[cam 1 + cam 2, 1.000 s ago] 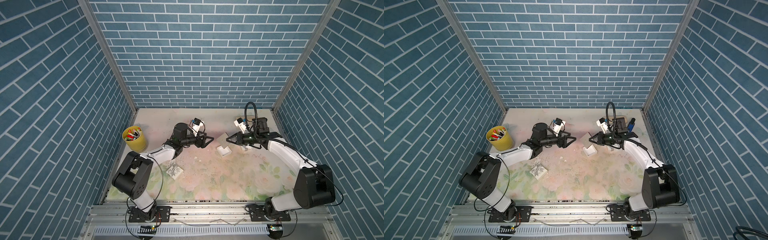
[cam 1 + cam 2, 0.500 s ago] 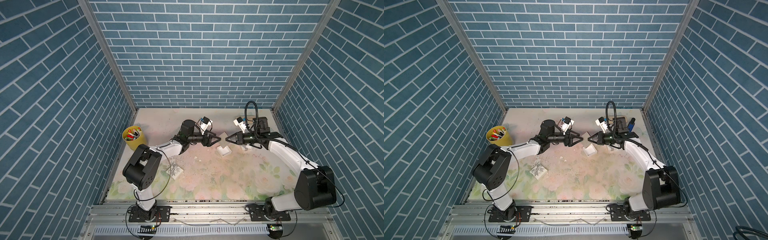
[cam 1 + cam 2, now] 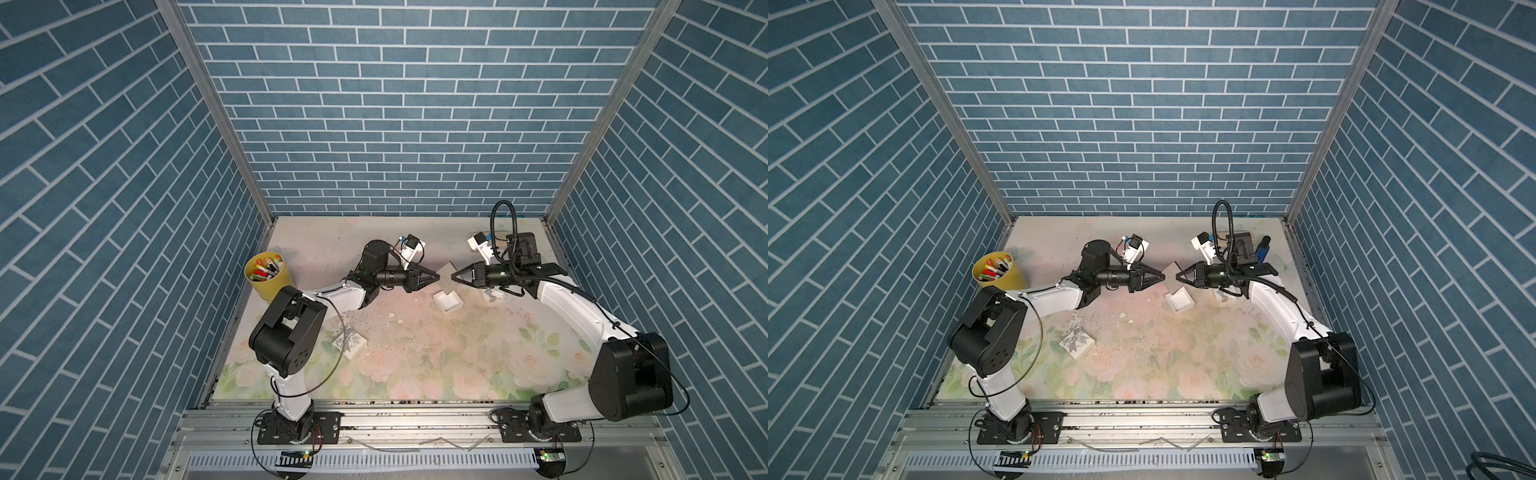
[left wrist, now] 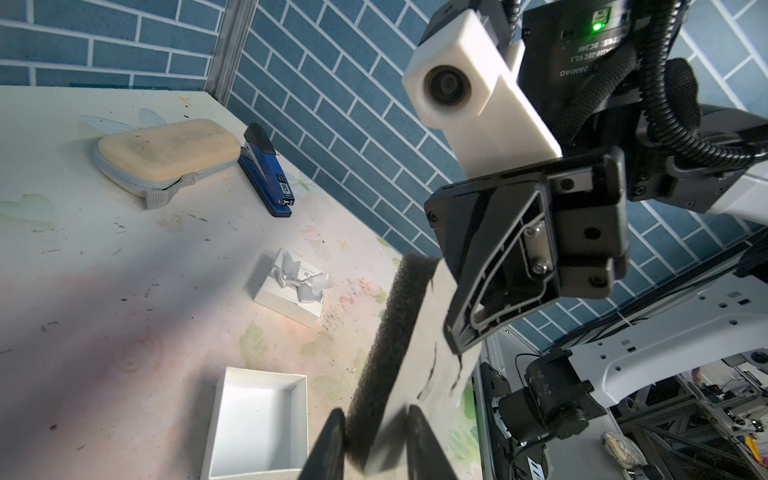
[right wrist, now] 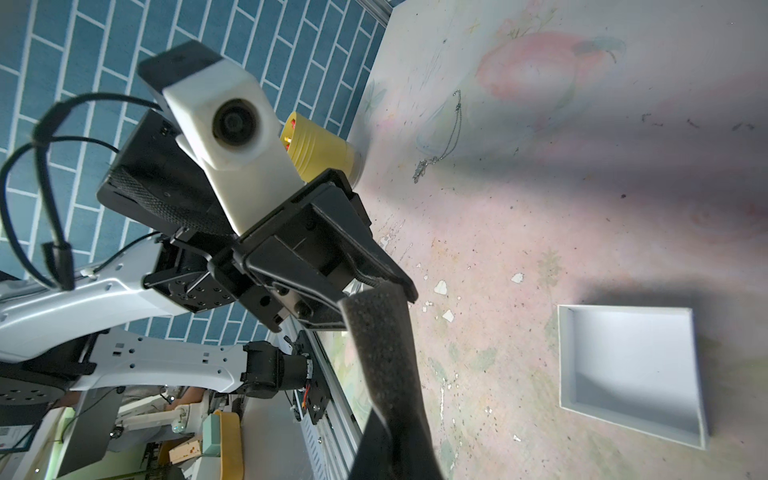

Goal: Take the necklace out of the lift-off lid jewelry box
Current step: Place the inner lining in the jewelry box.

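Currently, the open white box (image 3: 449, 302) sits lid-off on the floral table (image 3: 415, 365) and serves as the reference.

- **Foam insert:** A foam insert (image 3: 446, 275) with a pale card face is raised off the table close by the box, spanning the gap between both arms.
- **Left gripper (image 3: 436, 277):** It is closing around the insert's edge. The left wrist view shows one finger (image 4: 332, 440) beside the dark foam and its mate beside the card face.
- **Right gripper (image 3: 456, 277):** Its jaws bracket the opposite edge with the tips touching it. Whether they pinch it cannot be told.
- **Necklace (image 5: 420, 170):** It is out of the box, lying loose on the table well apart from it, on the side toward the yellow pen cup (image 3: 268, 277) and near that cup.
- **Bowed white lid (image 4: 293, 286):** It rests on the table near the box, on the right arm's side.
- **Second bowed box (image 3: 349, 341):** It lies well apart from the open box, by the left arm's base.
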You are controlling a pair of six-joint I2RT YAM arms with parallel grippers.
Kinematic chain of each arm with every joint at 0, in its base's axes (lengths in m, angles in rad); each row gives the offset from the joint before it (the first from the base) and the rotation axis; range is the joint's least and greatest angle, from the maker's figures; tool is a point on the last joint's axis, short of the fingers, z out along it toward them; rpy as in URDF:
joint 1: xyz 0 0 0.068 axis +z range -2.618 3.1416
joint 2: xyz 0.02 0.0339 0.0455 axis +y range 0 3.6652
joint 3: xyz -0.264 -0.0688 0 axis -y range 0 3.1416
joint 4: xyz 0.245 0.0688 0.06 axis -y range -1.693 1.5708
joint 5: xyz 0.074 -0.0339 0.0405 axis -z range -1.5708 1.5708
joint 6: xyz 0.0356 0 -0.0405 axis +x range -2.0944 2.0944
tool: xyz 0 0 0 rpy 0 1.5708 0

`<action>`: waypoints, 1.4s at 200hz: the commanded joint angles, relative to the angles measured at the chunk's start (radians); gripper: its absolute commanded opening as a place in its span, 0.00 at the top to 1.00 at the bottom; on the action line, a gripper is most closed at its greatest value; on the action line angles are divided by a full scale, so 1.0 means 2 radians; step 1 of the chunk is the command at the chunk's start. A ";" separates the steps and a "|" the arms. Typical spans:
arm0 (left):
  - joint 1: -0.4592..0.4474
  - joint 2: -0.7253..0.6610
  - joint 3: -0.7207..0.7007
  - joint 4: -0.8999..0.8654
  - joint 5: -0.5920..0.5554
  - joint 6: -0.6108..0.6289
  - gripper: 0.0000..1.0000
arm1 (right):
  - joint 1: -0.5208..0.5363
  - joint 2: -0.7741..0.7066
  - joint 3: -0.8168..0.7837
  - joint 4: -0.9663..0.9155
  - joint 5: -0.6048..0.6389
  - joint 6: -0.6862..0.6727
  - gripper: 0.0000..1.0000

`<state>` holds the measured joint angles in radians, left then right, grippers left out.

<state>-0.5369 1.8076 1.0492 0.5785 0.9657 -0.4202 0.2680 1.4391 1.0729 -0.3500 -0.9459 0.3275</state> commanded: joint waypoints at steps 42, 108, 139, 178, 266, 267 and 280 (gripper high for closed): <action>0.007 0.007 0.008 0.018 0.005 -0.017 0.82 | 0.000 -0.021 0.015 -0.032 0.034 -0.030 0.66; 0.007 0.013 0.008 -0.005 -0.031 -0.010 0.88 | -0.001 -0.028 0.027 -0.075 0.104 -0.045 0.62; 0.007 0.015 0.009 -0.058 -0.069 0.019 0.89 | -0.001 -0.048 0.022 -0.096 0.192 -0.054 0.62; -0.005 0.020 0.031 -0.155 -0.122 0.064 0.88 | -0.001 -0.046 0.006 -0.098 0.243 -0.057 0.65; -0.058 0.057 0.108 -0.288 -0.213 0.103 0.89 | 0.003 -0.008 -0.014 -0.073 0.242 -0.046 0.69; -0.058 0.058 0.109 -0.289 -0.213 0.103 0.89 | 0.002 -0.007 -0.014 -0.072 0.242 -0.046 0.69; -0.064 0.064 0.120 -0.300 -0.220 0.106 0.89 | 0.003 -0.005 -0.016 -0.068 0.239 -0.045 0.70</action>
<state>-0.6392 1.9102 1.2446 0.0647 0.5823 -0.2451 0.2687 1.4143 1.0550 -0.5056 -0.4683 0.2535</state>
